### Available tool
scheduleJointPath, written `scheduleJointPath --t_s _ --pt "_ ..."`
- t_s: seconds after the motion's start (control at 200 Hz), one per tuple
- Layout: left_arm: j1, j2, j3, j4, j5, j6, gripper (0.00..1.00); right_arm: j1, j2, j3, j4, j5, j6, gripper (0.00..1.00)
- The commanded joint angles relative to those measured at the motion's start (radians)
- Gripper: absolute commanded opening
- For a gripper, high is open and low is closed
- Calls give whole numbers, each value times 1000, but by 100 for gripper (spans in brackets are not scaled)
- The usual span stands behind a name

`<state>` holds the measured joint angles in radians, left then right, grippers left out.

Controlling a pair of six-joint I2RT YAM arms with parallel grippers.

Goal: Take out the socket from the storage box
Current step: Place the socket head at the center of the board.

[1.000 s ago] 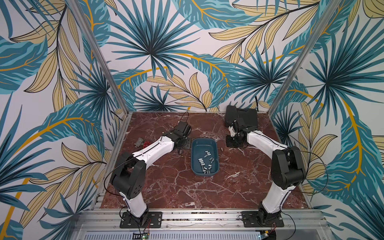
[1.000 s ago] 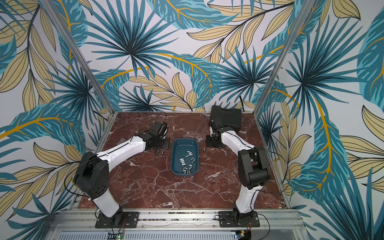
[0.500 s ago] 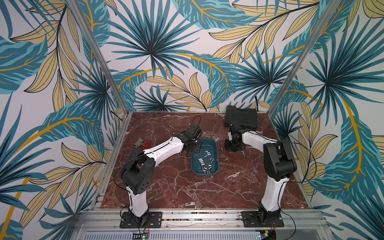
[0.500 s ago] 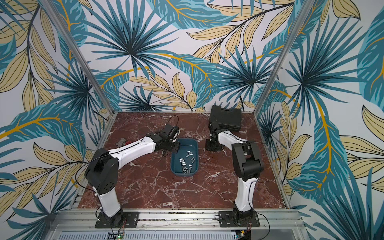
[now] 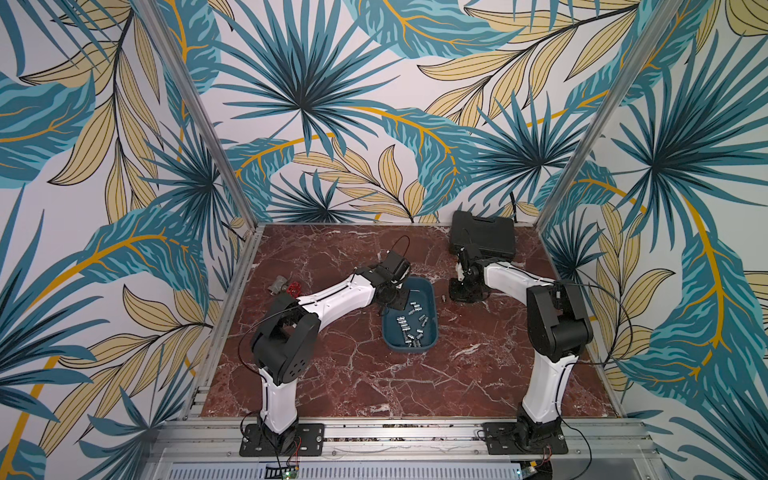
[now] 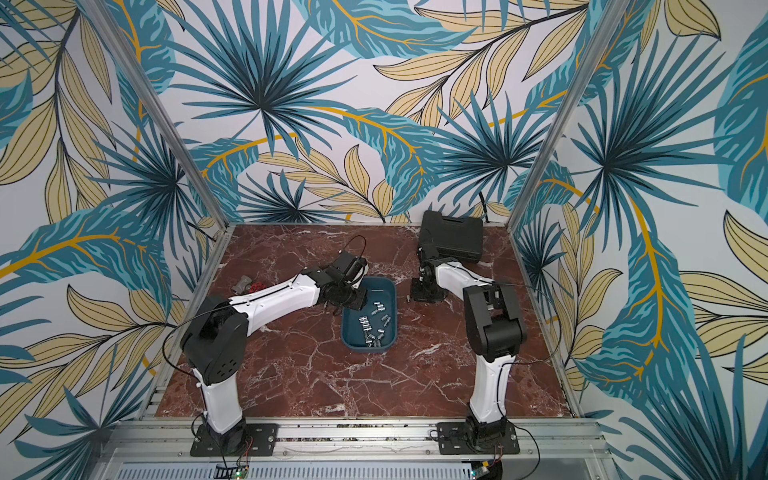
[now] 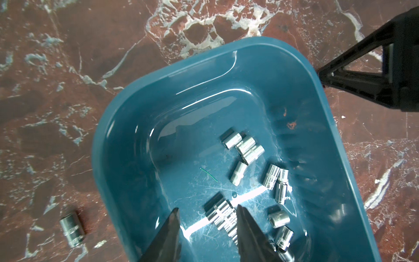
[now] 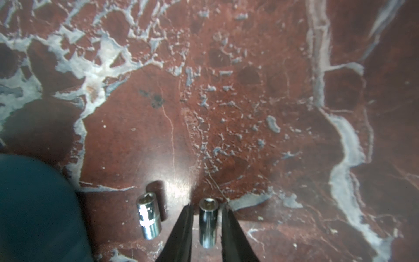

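Note:
The storage box (image 5: 409, 351) (image 6: 368, 351) is a teal bin at mid-table with several chrome sockets (image 5: 409, 330) (image 7: 246, 148) lying in it. My left gripper (image 5: 397, 305) (image 6: 355, 303) (image 7: 207, 207) hangs open over the box's far left corner, nothing between its fingers. My right gripper (image 5: 455, 293) (image 6: 419, 293) (image 8: 207, 206) is low on the table, right of the box. It stands open around a socket (image 8: 208, 224) lying on its side, a gap showing at each finger. A second socket (image 8: 148, 219) (image 5: 443, 297) lies beside it, nearer the box's corner (image 8: 34, 204).
A black tool case (image 5: 484, 239) (image 6: 451, 237) sits at the back right, just behind my right arm. A grey and red object (image 5: 286, 286) lies at the table's left edge. Another socket (image 7: 72, 229) rests on the table on the box's left side, hidden by my left arm in both top views.
My left gripper has swung right, from beside the box to over its far left corner. My right arm's elbow has come forward, and its jaws have parted around the socket.

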<state>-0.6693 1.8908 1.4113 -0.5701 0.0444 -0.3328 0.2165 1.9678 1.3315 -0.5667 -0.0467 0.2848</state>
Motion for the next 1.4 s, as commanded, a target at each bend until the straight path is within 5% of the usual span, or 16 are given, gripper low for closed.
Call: scheduleJointPath --t_s 0.0,0.626,1.217,1.392 --pt "-5 11 52 -10 6 -3 44 0 7 9 -18 2 8 25" --pt "-58 136 173 -107 62 66 42 -16 -205 32 -77 2 14 26" --pt "-69 265 238 -116 48 85 40 -23 -233 -10 -66 -8 36 26" --pt "-69 296 257 -119 26 81 31 -24 -233 -12 -63 -8 36 26"
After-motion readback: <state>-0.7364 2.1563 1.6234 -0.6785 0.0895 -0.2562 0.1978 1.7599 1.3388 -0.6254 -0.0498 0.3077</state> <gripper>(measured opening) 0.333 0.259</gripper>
